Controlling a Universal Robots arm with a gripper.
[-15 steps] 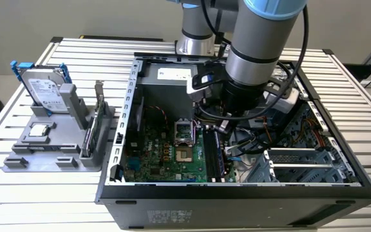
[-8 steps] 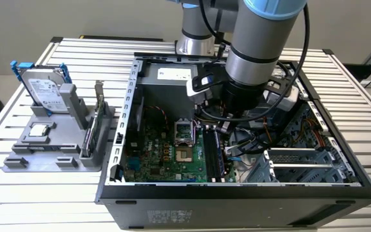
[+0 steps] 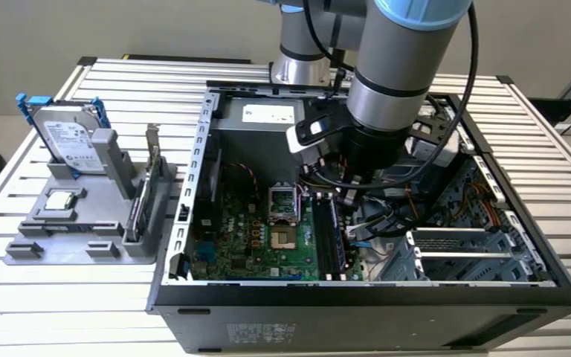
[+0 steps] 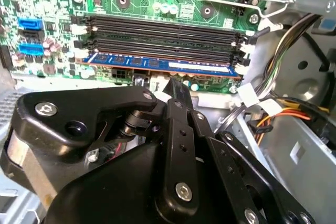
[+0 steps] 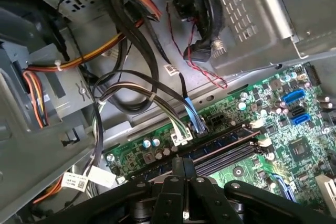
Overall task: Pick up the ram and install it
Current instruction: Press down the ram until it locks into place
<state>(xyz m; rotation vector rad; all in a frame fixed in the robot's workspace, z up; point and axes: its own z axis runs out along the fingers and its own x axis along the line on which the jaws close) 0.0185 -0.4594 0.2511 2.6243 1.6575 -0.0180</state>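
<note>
gripper (image 4: 176,90): inside the open computer case (image 3: 365,297), just above the ram, closed | ram (image 4: 157,65): seated in outermost black motherboard slot, beside three empty slots (image 4: 163,32)

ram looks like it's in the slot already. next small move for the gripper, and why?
Probably a short straight press down on the ram, then check the latches. In the second wrist view the blue stick already lies along the slot nearest the gripper, parallel to the empty black slots, with a finger right at its edge. Whether the white end clips have closed can't be told.
</note>
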